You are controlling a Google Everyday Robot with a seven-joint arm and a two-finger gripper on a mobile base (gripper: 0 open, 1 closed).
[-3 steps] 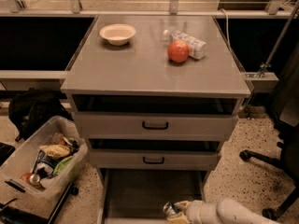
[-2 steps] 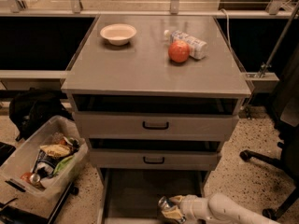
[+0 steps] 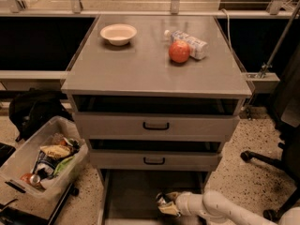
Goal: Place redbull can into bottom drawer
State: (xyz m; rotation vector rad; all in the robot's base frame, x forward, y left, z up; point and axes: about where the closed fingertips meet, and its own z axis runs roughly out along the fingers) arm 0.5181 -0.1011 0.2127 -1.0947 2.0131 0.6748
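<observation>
The bottom drawer is pulled open under the cabinet and shows a plain grey floor. My gripper reaches in from the lower right on a white arm and sits low over the drawer floor, right of its middle. It is shut on the redbull can, a small shiny silver can seen end-on between the fingers. Whether the can rests on the floor I cannot tell.
On the cabinet top stand a white bowl, a red apple and a clear plastic bottle. Two upper drawers with black handles are closed. A plastic bin of snacks stands at left, a chair base at right.
The gripper with the can has moved left and further into the bottom drawer. The camera view has not shifted.
</observation>
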